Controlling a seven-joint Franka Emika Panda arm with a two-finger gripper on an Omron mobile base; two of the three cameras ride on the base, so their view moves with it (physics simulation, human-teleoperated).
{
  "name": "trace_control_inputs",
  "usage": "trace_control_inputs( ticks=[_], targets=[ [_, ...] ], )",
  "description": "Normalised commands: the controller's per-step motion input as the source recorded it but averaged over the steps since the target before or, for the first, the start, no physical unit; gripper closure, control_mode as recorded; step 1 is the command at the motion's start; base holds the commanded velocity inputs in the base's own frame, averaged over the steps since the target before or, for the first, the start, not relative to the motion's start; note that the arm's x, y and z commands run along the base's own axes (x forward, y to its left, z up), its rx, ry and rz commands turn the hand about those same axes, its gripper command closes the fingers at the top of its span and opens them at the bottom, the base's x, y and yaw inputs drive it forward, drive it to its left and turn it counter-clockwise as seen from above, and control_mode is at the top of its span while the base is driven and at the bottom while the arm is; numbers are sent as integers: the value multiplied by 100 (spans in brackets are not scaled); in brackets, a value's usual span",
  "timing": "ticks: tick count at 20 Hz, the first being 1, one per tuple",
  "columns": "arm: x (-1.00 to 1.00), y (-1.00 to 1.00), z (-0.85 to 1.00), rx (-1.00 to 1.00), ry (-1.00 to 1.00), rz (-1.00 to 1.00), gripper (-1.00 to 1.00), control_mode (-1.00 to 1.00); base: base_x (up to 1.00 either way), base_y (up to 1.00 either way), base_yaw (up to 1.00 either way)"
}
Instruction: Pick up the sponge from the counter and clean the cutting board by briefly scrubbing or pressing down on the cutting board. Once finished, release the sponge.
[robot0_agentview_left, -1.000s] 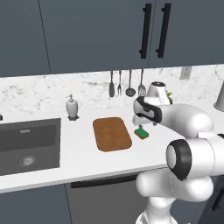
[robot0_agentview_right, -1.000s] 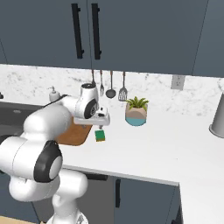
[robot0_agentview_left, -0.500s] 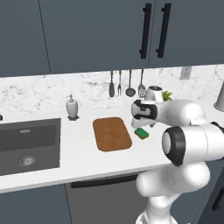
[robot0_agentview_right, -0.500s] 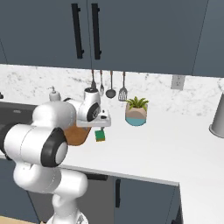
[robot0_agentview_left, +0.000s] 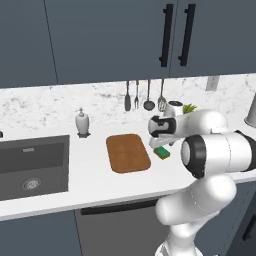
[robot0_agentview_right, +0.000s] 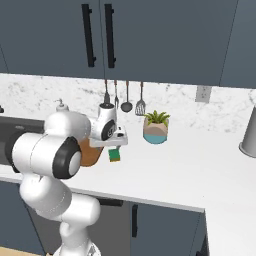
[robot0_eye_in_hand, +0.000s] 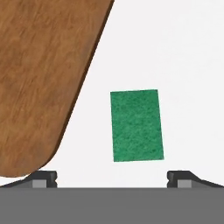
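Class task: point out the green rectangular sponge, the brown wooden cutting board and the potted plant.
green rectangular sponge (robot0_eye_in_hand: 137, 125), hand view, centre of its top face
brown wooden cutting board (robot0_agentview_left: 128, 152), left base view, middle of its surface
potted plant (robot0_agentview_right: 154, 133), right base view, front of its pot

Arm (robot0_agentview_left: 210, 150): glossy white rounded shells, dark grey to black bands at the joints. Bulbous white lower link above the base. Claw (robot0_eye_in_hand: 112, 177): two small dark grey finger tips, blocky, stepped edges.

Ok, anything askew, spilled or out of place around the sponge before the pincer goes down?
Nothing stands out. The sponge lies flat, green side up, on the counter beside the cutting board, not touching it. The open pincer hangs above it.
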Motion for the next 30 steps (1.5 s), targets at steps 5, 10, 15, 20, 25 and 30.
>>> trace_control_inputs(
  ticks=[5,10,15,20,25,30],
  targets=[
    [20,0,-8,0,0,0,-100,-100,0,0,0],
    [20,0,-18,0,0,0,-100,-100,0,0,0],
    [11,-6,-30,0,3,0,-100,-100,0,0,0],
    [17,-12,-18,0,0,0,-100,-100,0,0,0],
    [16,-2,-25,0,1,0,-100,-100,0,0,0],
    [20,0,-24,0,2,0,-100,-100,0,0,0]
  ],
)
